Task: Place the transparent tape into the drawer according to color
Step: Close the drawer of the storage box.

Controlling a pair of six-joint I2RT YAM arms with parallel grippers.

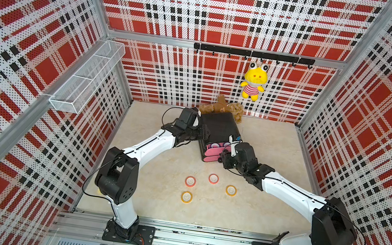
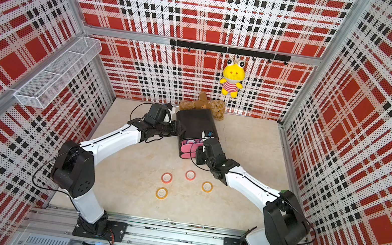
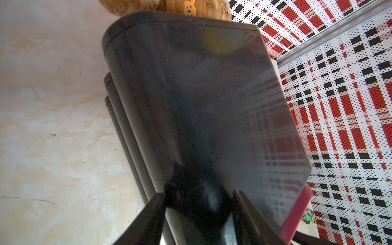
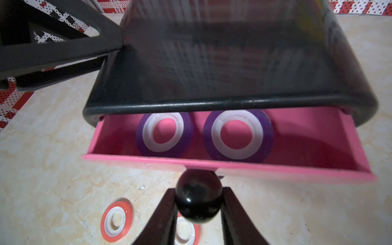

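a beige marbled tabletop [image 1: 151,200] sits inside a booth of perforated walls [image 1: 232,15] printed in red, black and white plaid on an aluminium frame. a white wire-mesh basket [image 1: 85,77] hangs on the left wall. a yellow frog plush [image 1: 253,81] hangs from a black hook rail [image 1: 252,54] at the back, and a brown teddy [image 1: 221,107] lies behind the black cabinet [image 1: 218,126]. the top drawer [image 4: 127,158] is pulled out, with two purple tape rings [image 4: 164,133] [image 4: 237,135] lying flat inside, side by side. the right gripper [image 4: 198,192] is clenched on that drawer's round black knob [image 4: 198,201], one finger on either side. the left gripper [image 1: 204,131] is partly open, its tips pressed to the cabinet's side. two red-orange tape rings [image 1: 190,181] [image 1: 213,178] and two yellow-orange tape rings [image 1: 231,190] [image 1: 186,196] lie flat on the tabletop in front of the cabinet, well apart from both grippers.
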